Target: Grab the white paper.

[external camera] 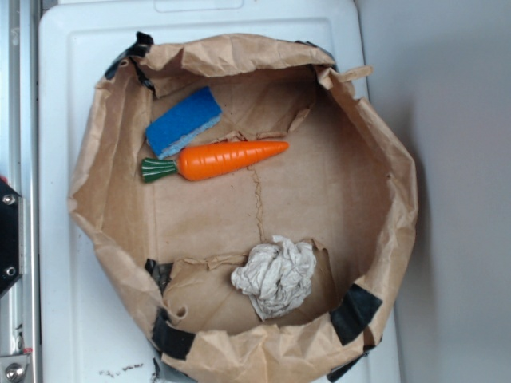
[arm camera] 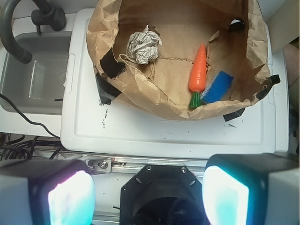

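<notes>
The white paper (external camera: 275, 275) is a crumpled off-white wad lying inside the brown paper bag (external camera: 375, 152), near its front rim. In the wrist view the white paper (arm camera: 143, 46) lies at the upper left inside the bag (arm camera: 140, 91). My gripper (arm camera: 147, 199) is open and empty, its two pale pads wide apart at the bottom of the wrist view, well back from the bag, over the robot's black base. The gripper does not show in the exterior view.
An orange toy carrot (external camera: 223, 159) and a blue sponge (external camera: 184, 121) lie in the bag's far left part. The bag sits on a white tray-like surface (external camera: 68, 319). A grey sink (arm camera: 33, 70) is to the left in the wrist view.
</notes>
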`<action>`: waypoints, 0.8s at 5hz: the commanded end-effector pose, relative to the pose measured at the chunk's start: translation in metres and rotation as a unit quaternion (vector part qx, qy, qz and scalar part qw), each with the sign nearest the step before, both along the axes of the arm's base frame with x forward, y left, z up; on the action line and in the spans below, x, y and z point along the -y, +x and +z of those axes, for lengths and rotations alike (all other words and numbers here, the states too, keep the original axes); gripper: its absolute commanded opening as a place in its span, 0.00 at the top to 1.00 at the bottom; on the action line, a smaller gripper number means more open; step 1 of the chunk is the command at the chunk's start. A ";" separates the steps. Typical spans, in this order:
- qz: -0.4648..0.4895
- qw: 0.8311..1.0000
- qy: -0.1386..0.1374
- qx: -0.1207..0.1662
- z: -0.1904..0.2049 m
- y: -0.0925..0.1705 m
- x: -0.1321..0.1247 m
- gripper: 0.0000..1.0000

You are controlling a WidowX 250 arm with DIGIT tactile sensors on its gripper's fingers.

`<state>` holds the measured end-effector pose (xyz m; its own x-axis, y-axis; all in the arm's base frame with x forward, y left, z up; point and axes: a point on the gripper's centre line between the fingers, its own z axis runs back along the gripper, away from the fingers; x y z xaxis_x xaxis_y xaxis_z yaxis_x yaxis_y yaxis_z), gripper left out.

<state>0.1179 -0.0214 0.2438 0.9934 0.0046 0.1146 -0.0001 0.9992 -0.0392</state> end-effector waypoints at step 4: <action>0.029 0.999 0.020 0.014 -0.055 0.056 -0.023 0.00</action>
<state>0.1702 -0.0029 0.1814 0.9934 0.0317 0.1103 -0.0317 0.9995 -0.0013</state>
